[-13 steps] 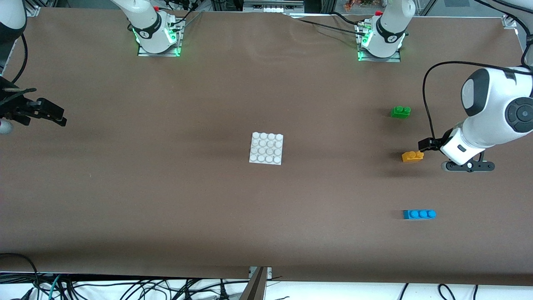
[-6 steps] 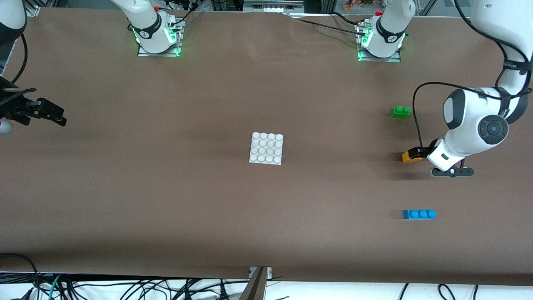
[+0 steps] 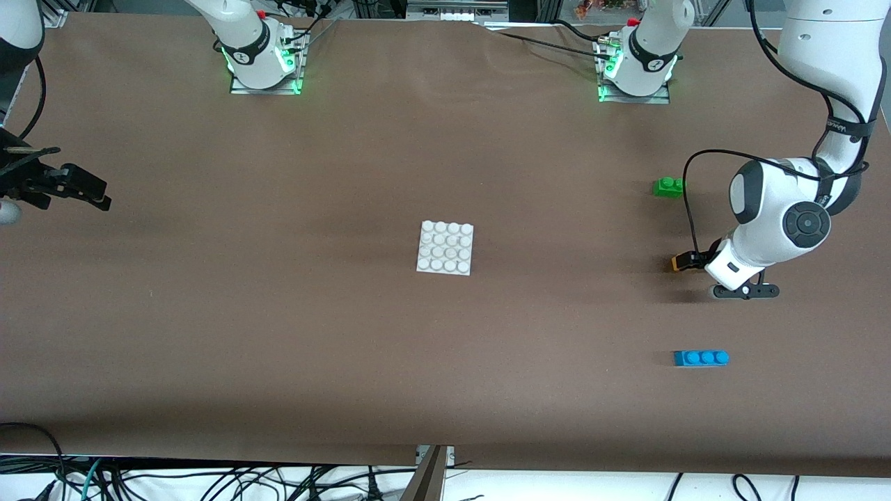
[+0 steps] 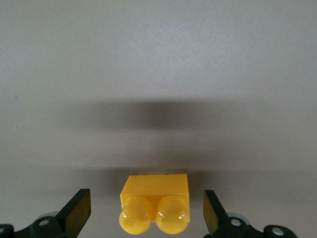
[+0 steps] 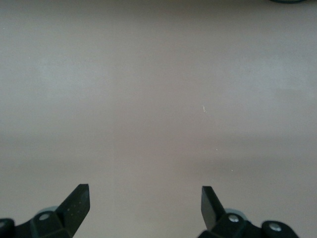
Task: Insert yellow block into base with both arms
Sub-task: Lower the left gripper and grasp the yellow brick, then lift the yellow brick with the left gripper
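Observation:
The yellow block (image 4: 155, 206) lies studs-up on the brown table, between the spread fingers of my left gripper (image 4: 146, 210) with a gap on each side. In the front view the left gripper (image 3: 692, 261) covers most of the yellow block (image 3: 676, 264), which sits toward the left arm's end of the table. The white studded base (image 3: 445, 248) rests flat at the table's middle. My right gripper (image 3: 103, 195) waits open over the right arm's end of the table, and the right gripper (image 5: 143, 198) shows only bare table between its fingers.
A green brick (image 3: 669, 186) lies farther from the front camera than the yellow block. A blue three-stud brick (image 3: 701, 358) lies nearer to it. The arms' bases (image 3: 263, 64) (image 3: 635, 68) stand along the table's back edge.
My left arm's hand has moved toward the table's middle and come over the yellow block, now covering most of it. The right arm has not moved.

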Robot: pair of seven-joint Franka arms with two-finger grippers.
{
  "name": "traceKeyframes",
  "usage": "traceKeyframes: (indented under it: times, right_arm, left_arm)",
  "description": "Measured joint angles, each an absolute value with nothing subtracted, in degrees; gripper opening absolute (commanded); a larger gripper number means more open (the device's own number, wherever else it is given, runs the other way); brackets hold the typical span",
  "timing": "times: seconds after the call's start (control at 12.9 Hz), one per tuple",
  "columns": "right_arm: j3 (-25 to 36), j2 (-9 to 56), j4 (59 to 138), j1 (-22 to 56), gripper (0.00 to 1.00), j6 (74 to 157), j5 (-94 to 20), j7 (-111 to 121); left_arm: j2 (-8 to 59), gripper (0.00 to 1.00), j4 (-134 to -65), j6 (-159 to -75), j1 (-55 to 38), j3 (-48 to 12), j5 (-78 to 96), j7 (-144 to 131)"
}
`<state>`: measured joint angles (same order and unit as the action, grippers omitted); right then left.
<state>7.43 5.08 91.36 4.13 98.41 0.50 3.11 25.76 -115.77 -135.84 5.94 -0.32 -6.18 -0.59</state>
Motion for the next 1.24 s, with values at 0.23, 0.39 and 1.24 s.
traceKeyframes:
  times: [0.23, 0.39, 1.24]
  right_arm:
    - [7.43, 5.08, 91.36, 4.13, 1.0, 98.41, 0.5, 3.11]
    - [7.43, 5.08, 91.36, 4.13, 1.0, 98.41, 0.5, 3.11]
    - [7.47, 5.08, 91.36, 4.12, 1.0, 98.4, 0.5, 3.11]
  left_arm:
    - [27.2, 1.0, -116.95, -138.27, 6.12, 0.04, -6.18, 0.34]
    - [27.67, 1.0, -117.26, -138.71, 6.12, 0.04, -6.18, 0.35]
    - [27.68, 0.83, -117.33, -138.76, 6.11, 0.03, -6.18, 0.5]
